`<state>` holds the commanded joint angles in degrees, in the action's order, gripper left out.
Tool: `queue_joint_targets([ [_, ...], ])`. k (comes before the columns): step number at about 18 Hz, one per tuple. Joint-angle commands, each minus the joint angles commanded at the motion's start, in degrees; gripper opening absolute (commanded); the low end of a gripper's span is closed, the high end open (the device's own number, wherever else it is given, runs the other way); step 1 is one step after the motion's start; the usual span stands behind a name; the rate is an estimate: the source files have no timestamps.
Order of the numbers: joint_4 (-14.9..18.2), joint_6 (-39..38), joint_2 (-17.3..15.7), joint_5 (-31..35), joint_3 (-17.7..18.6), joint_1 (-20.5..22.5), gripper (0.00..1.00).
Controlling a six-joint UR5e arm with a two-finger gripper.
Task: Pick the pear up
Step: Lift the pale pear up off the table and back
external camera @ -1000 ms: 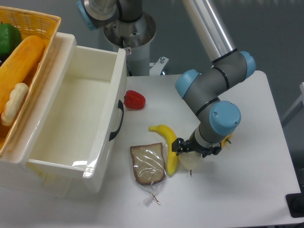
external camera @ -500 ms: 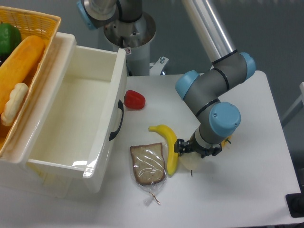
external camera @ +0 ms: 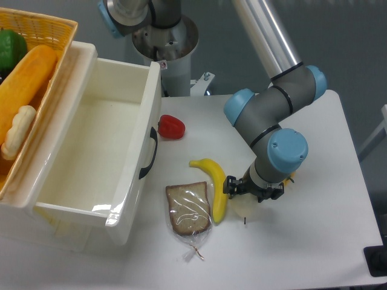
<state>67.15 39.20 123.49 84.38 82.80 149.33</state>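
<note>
Camera view, fixed, looking down on a white table (external camera: 314, 241). The claw (external camera: 249, 194) is seen lowered over the pear (external camera: 242, 209), just right of the banana (external camera: 214, 186). Only the dark body of the claw is visible from this angle; the fingertips are hidden beneath the wrist, so whether they are apart or clamped on the fruit cannot be told. The pear is partly covered by the claw: a pale cream lower portion shows below it, resting on the table, with a thin dark stem pointing down toward the front edge. Contact between claw and pear cannot be confirmed.

The banana is noted lying lengthwise, curved, its lower end close beside the pear and its right side next to the claw. A slice of bread in a clear bag (external camera: 189, 210) is seen touching or nearly touching the banana's left side, the bag's twisted end trailing toward the front edge. A small yellow item is glimpsed behind the wrist on the right, mostly hidden.

A red pepper (external camera: 171, 127) is placed farther back, near the handle side of a large white bin (external camera: 91, 217). The bin stands at the table's left. A wicker basket (external camera: 57, 27) is set at the bin's far left, holding a long loaf (external camera: 24, 84), a green pepper (external camera: 11, 48) and a pale ridged piece (external camera: 17, 130).
</note>
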Motion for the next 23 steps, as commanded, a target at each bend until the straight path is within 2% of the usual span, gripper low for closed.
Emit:
queue_joint_targets([
  [3, 0.0, 2.79, -0.44, 0.0, -1.76, 0.61, 0.09],
  [7, 0.09, 11.32, -2.72, 0.0, -2.2, 2.46, 0.1],
  [11, 0.35, 15.99, -4.74, 0.44, -2.73, 4.31, 0.1],
  [15, 0.7, 21.43, -4.92, 4.92, -3.43, 5.01, 0.1],
  [17, 1.57, 22.23, -4.75, 5.97, -4.39, 5.01, 0.1],
  [19, 3.86, 22.24, -4.49, 6.24, -5.97, 5.01, 0.1],
  [23, 4.31, 22.32, -4.57, 6.77, -6.33, 5.01, 0.1],
])
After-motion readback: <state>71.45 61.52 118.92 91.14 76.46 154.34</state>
